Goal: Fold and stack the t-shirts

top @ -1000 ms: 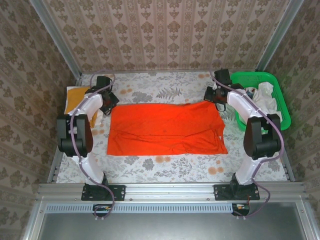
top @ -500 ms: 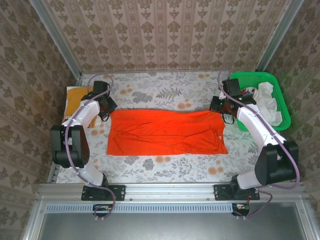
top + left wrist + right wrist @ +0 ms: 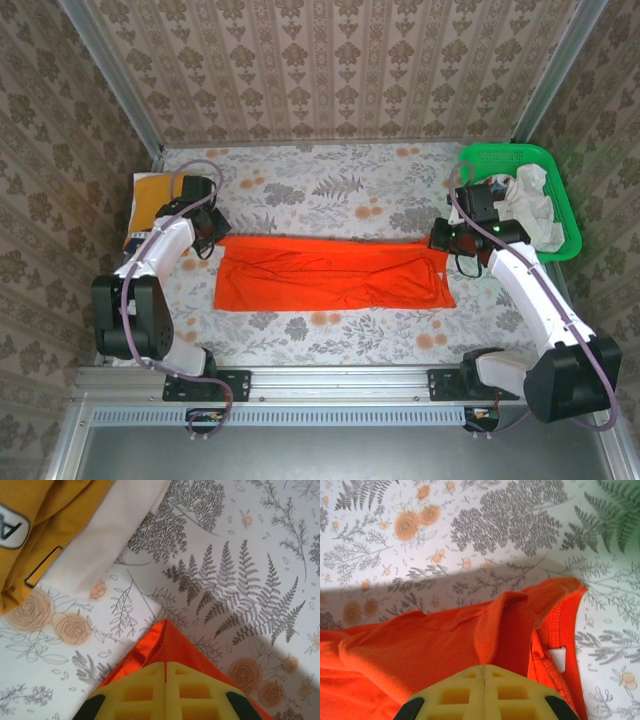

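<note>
Orange-red tee [image 3: 335, 273] front and centre, stretched as a long band from left to right across the middle of the flowered worktop [image 3: 330, 180]. Its far edge runs straight between the two arms, and the cloth shows soft creases along its length.

Left claw [image 3: 213, 243] is at the far-left corner. From the left wrist, the left claw [image 3: 165, 666] has its yellow pads pressed flat together, with a point of the orange-red tee [image 3: 172, 647] pinched between them.

Over to the right claw [image 3: 441, 241], at the far-right corner. From the right wrist, the right claw [image 3: 485, 669] is also clamped tight, and a raised fold of the orange-red tee [image 3: 420, 650] runs into the pads, the collar seam just beside them.

Further out, the mustard-yellow tee [image 3: 152, 200] sits at the far-left edge of the worktop. The left wrist camera shows the mustard-yellow tee [image 3: 45, 535] with a white tee [image 3: 110, 530] poking out beneath it, apart from the orange corner.

At the far right, the green basket [image 3: 505, 150] holds crumpled white tees [image 3: 528, 198].
</note>
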Controlling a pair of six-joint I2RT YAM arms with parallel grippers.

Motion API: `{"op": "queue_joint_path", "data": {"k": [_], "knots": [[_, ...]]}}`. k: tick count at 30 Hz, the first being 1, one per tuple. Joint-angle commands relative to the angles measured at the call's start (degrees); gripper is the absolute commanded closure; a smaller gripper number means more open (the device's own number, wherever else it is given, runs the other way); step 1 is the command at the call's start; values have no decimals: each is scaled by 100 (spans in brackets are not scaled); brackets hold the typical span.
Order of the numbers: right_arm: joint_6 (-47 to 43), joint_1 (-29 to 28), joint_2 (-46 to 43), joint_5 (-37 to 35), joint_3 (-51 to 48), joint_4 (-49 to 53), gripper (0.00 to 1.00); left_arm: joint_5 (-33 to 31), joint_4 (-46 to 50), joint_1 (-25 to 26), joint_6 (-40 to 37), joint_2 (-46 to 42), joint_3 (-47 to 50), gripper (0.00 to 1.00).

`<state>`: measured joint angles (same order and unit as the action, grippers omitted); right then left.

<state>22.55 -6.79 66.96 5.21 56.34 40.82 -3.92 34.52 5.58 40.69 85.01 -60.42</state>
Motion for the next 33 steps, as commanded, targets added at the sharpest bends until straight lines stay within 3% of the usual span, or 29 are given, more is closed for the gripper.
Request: {"op": "queue_joint_path", "data": {"k": [1, 24, 33], "knots": [[147, -25, -262, -11, -240, 374, 100, -118, 286, -18, -67, -312, 175, 100], [180, -16, -682, -342, -790, 840, 100, -113, 1278, -10, 13, -1662, 1366, 100], [291, -16, -449, -265, -1254, 588, 100, 81, 908, 46, 169, -1383, 1831, 100]]}}
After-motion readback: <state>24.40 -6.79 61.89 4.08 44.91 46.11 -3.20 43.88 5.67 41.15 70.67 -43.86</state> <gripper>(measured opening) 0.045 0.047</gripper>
